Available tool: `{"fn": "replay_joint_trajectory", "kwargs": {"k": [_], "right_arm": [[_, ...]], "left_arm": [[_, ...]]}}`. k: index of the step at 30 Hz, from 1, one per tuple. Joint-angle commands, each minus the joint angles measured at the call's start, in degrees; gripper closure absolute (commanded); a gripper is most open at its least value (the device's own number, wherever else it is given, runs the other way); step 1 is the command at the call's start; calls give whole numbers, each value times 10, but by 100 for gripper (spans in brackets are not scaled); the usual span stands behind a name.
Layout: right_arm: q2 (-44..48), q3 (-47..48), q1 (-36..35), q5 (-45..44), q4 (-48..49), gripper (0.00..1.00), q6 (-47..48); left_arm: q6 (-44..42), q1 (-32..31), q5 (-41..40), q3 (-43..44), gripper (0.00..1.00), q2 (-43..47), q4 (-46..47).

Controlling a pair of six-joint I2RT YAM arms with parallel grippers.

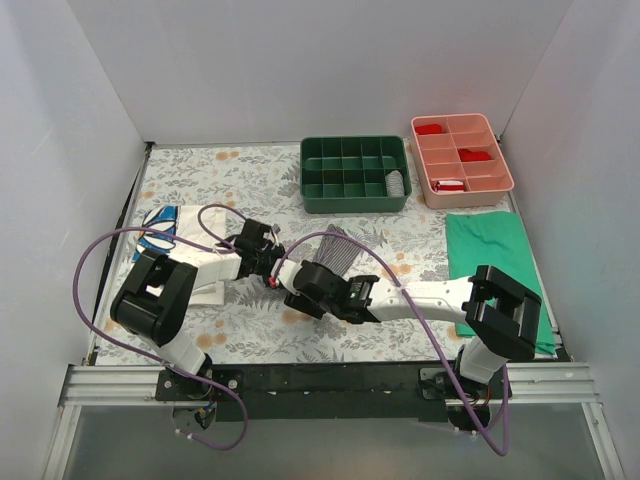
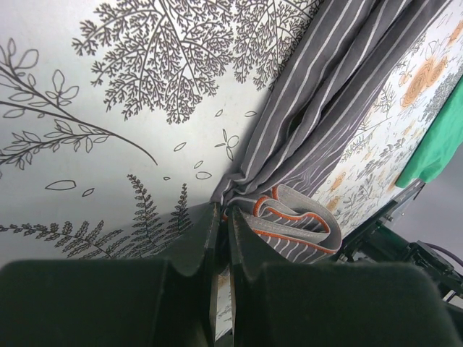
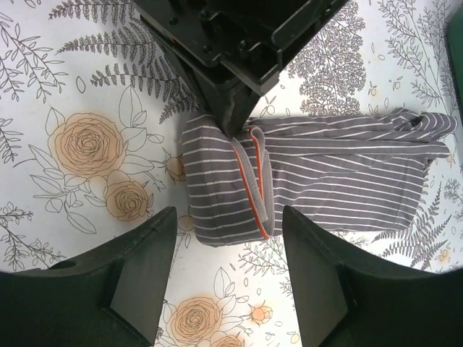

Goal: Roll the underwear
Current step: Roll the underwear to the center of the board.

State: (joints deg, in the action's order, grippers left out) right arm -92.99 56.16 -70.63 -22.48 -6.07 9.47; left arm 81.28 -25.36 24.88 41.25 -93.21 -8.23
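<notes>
Underwear [image 3: 340,170] with grey and white stripes lies on the flowery table [image 3: 79,87], in the middle, between my two arms. One end is folded over into a fat little roll, with the orange-edged waistband [image 3: 253,184] showing on top. The other end lies long and flat, and a bit bunched at the far tip.

My left gripper [image 2: 223,235] has its jaws pressed together on the edge of that roll. My right gripper [image 3: 230,242] hangs just above the roll with its jaws wide apart, one on each side, holding nothing.

I think the rolling is only just begun. The cloth is thin and slippy, so the roll could pop open if my left jaws let go before my right jaws grab. If I pull too hard, all the underwear may slide along the table and not roll at all. The bunched end could make the roll lumpy. My two grippers are very close, so they could bump.
</notes>
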Motion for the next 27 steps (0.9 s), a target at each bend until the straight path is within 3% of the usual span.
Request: {"fn": "replay_joint_trajectory", "kwargs": {"k": [1,10,19,27], "right_arm": [[3,19,-9,-4,7,34,19],[-16,28,-16,36,-17,32,30],[-62,27,-14,16,4,31,40],[-77,10,18,27,14,33,27]], "left_arm": [[-29,-4,-64,-11,100,-27,-76],[-31,-4,-60,8,100,-42,-90],[-34,-4,-55,14,100,-43,-92],[-36,-4,-52,8,100,-43,-90]]}}
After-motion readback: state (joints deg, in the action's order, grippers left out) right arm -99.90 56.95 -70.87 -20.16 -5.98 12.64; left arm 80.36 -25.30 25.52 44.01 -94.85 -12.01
